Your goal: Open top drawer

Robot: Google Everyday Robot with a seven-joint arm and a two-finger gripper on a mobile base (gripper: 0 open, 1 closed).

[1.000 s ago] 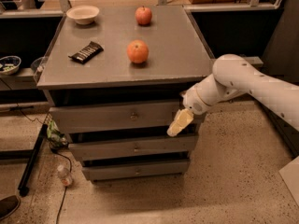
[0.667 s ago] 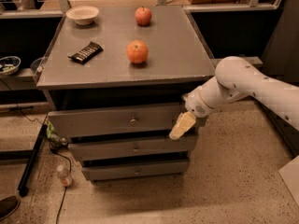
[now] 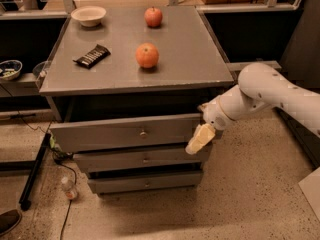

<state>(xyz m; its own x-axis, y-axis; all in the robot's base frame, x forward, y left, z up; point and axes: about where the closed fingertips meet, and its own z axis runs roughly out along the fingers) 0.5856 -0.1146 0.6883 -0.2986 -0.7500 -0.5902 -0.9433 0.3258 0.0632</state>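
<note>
The top drawer (image 3: 125, 133) is the widest grey front under the grey cabinet top, with a small round knob (image 3: 143, 133) at its centre. It stands pulled out a little beyond the two narrower drawers below it. My gripper (image 3: 199, 140) hangs from the white arm at the drawer's right end, its pale fingers pointing down and left against the drawer's right edge.
On the cabinet top (image 3: 200, 59) lie a red apple, an orange, a dark candy bar (image 3: 91, 55) and a white bowl (image 3: 88, 15). A plastic bottle (image 3: 68, 188) and cables lie on the floor at left. A shelf with a bowl (image 3: 8, 69) stands at far left.
The arm and gripper have shifted slightly right and toward the camera along the drawer's right end. The top drawer stands out a little farther than before.
</note>
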